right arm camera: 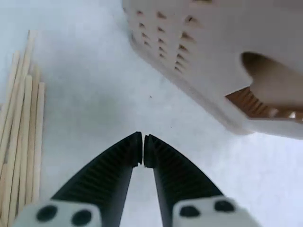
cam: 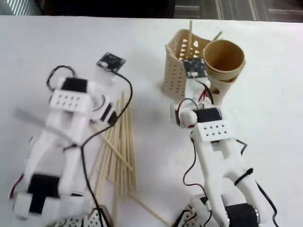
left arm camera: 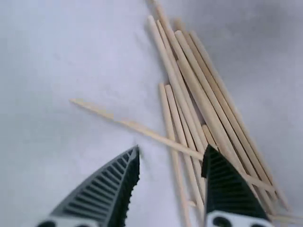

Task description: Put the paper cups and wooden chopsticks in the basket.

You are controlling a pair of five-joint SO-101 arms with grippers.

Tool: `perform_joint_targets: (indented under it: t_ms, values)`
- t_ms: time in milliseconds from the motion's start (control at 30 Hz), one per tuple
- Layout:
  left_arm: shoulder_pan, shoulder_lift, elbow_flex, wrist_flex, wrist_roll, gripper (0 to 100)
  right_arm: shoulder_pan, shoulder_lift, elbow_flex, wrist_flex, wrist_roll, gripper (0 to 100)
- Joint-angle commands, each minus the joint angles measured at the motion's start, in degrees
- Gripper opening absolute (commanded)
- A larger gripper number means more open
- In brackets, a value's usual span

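Several wooden chopsticks (cam: 118, 146) lie in a loose pile on the white table between the two arms. My left gripper (left arm camera: 173, 151) hovers open just over the pile (left arm camera: 199, 104), with one crosswise stick (left arm camera: 137, 127) running between its fingers. The left gripper (cam: 108, 113) sits at the pile's far end. The beige perforated basket (cam: 180, 66) stands tilted at the back, with a chopstick (cam: 191, 30) poking up from it. Stacked paper cups (cam: 225, 61) lean at its right side. My right gripper (right arm camera: 142, 139) is shut and empty, low over the table just before the basket (right arm camera: 213, 56).
A small circuit board (cam: 111, 62) with a black cable is mounted on the left arm. Another loose chopstick (cam: 147, 208) lies near the front edge. Bare table lies left of the basket and at the far right.
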Motion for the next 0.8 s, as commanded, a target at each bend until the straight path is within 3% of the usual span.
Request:
perform_joint_targets:
  t_ms: [0,333,767]
  values:
    - [0.92,6.81,-5.19,-3.34,0.88,23,0.92,-1.36,1.14,-4.18,-0.97,1.8]
    - [0.92,20.79,-12.40,-7.03,0.97,19,0.92,-1.36,2.02,-5.14,-0.88,1.8]
    - [3.30,31.16,-22.42,-4.40,0.97,18,1.01,-1.36,2.11,-5.05,-0.79,1.8]
